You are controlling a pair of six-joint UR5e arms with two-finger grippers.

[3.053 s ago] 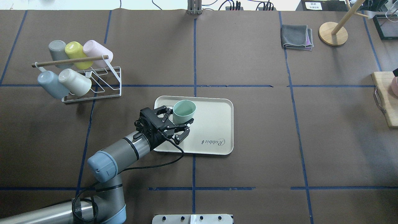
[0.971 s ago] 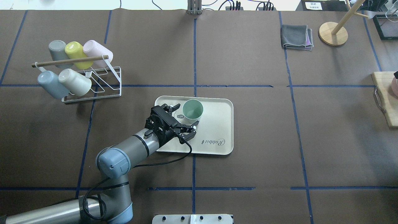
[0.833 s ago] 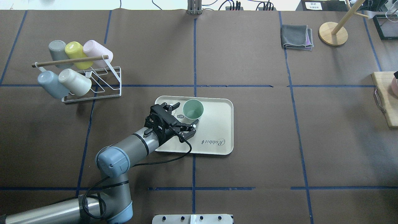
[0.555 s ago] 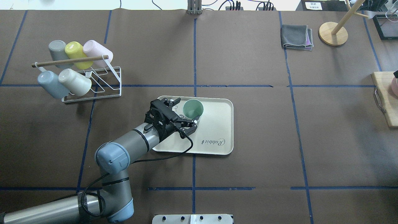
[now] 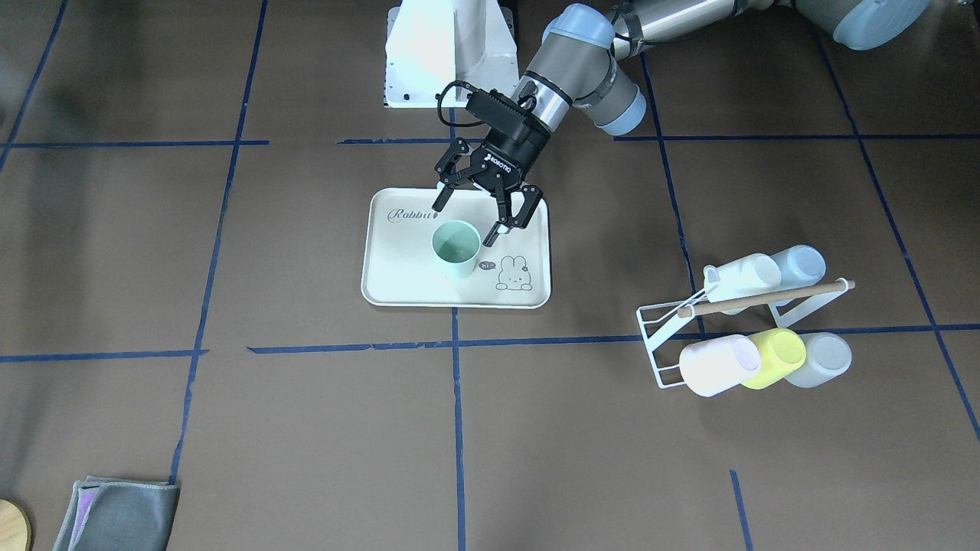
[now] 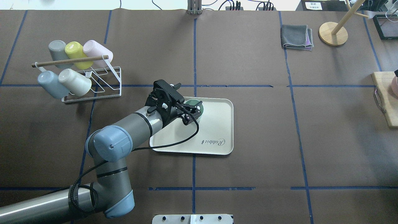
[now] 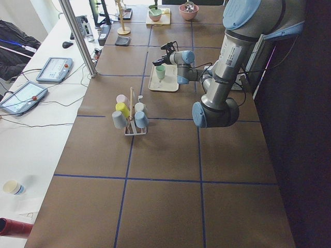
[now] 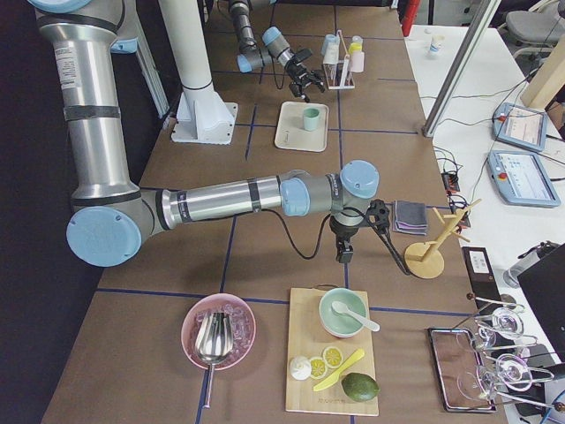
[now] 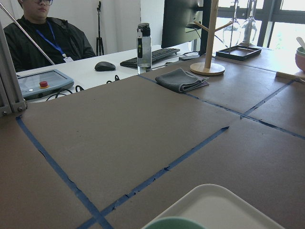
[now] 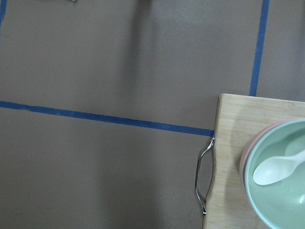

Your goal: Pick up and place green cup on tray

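The green cup (image 5: 456,249) stands upright on the cream tray (image 5: 398,268), beside the bunny drawing. My left gripper (image 5: 467,216) is open and empty, raised above the cup on the robot's side, touching nothing. In the overhead view the gripper (image 6: 185,101) hides most of the cup (image 6: 200,109) on the tray (image 6: 217,124). Of the cup and tray, the left wrist view shows only the cup's rim (image 9: 171,223) and a tray corner (image 9: 214,210). My right gripper (image 8: 380,216) hovers near the cutting board at the table's right end; I cannot tell if it is open or shut.
A white wire rack (image 6: 90,81) with several pastel cups stands at the far left. A folded grey cloth (image 6: 297,37) and a wooden stand (image 6: 332,34) are at the far right. A wooden board (image 6: 385,96) with a bowl (image 10: 276,176) is at the right edge.
The cup went from tilted between the fingers to standing free on the tray. My left gripper opened, then rose and drew away over the cup toward the far side.
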